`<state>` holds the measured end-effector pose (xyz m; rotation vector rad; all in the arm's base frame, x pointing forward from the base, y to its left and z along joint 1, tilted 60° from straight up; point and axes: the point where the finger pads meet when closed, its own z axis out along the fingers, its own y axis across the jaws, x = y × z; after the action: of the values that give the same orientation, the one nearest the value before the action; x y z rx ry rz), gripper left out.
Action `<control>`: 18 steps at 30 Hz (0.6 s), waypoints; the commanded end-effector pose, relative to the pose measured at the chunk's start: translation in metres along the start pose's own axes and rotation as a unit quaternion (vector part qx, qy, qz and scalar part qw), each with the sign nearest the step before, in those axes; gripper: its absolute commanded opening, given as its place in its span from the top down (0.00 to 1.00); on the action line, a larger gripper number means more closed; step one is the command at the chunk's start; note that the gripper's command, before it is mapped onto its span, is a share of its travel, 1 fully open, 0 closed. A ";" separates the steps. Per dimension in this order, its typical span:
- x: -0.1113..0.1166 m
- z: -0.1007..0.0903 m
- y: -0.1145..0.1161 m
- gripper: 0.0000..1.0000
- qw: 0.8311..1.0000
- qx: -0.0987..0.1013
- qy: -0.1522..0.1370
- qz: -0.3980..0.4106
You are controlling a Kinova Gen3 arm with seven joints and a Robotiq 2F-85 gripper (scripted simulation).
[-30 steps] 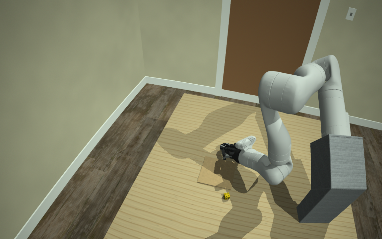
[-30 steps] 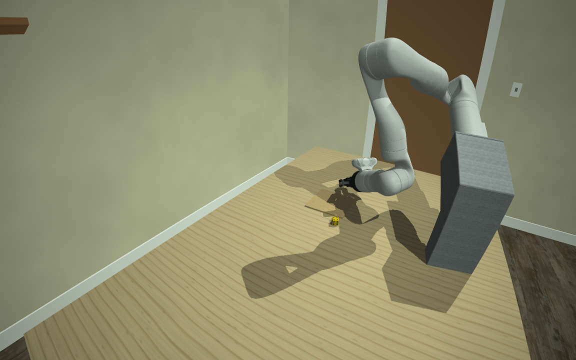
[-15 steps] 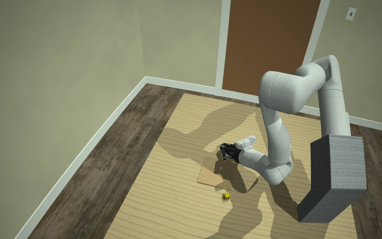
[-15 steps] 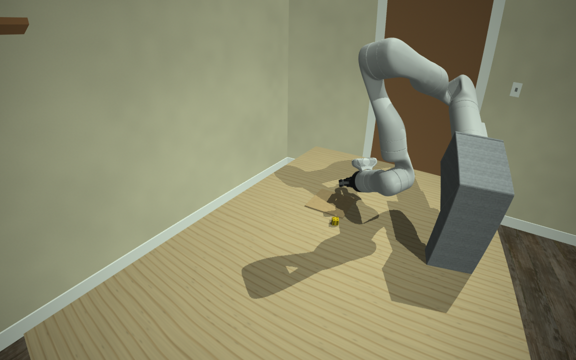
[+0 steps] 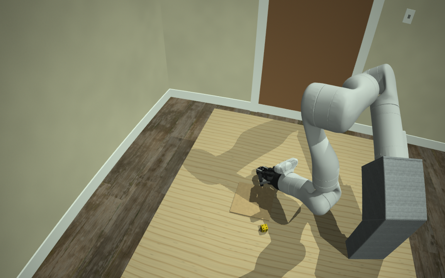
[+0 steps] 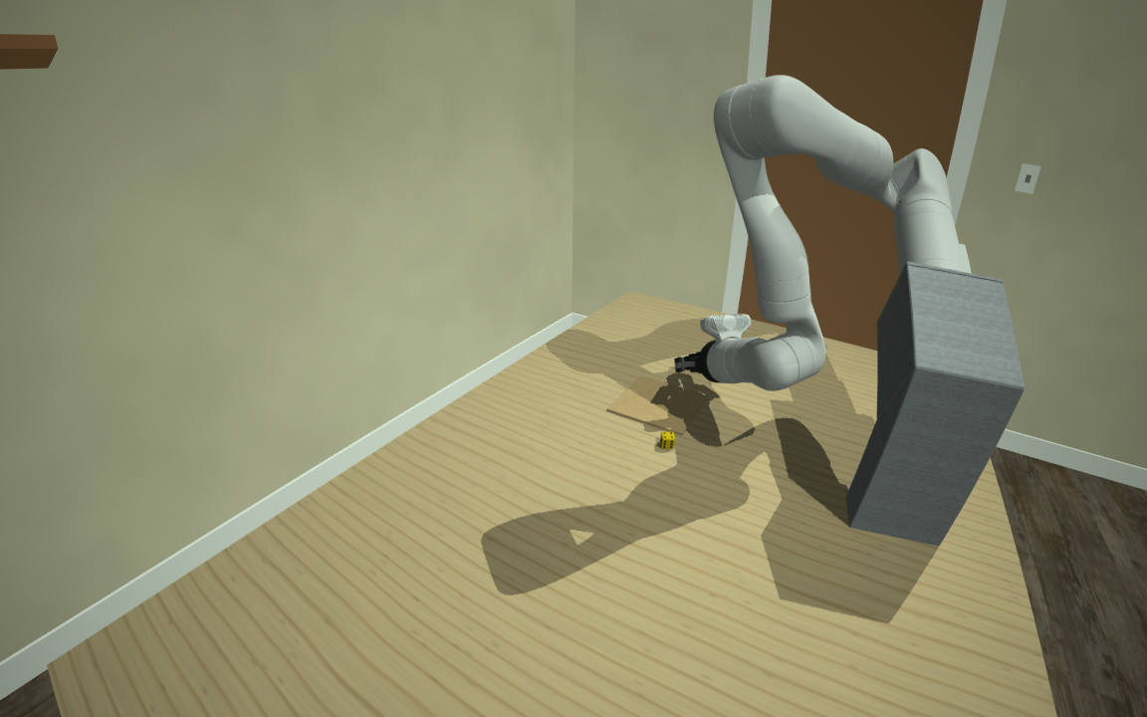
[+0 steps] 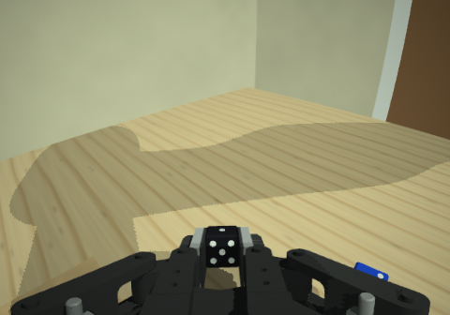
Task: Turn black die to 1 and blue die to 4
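Observation:
My gripper [image 5: 259, 175] [image 6: 678, 364] [image 7: 222, 242] points roughly level above the far part of the mat, shut on the black die [image 7: 222, 247]. In the wrist view that die shows 1 on its upper face and 5 towards the camera. The blue die [image 7: 371, 271] is beyond my right finger linkage, mostly hidden; one pip shows, its top number cannot be read. It is hidden in the top and exterior views. The yellow die [image 5: 264, 227] [image 6: 666, 440] is on the table near the mat's near edge; its top looks like 4. The tan mat [image 5: 243, 205] [image 6: 635, 406] [image 7: 86, 265] lies flat, partly shadowed.
The wooden table top [image 5: 182, 221] [image 6: 381, 553] [image 7: 262, 226] surrounds the mat. The grey robot base block [image 5: 403, 190] [image 6: 961, 418] stands to the right. The arm crosses over the table from the right. A brown door [image 5: 314, 51] [image 6: 862, 89] is in the wall behind.

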<state>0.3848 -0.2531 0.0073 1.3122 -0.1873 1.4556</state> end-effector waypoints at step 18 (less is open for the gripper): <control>-0.006 0.004 0.000 0.85 1.000 0.000 0.000 0.001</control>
<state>0.3862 -0.2586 0.0038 1.3126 -0.1881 1.4578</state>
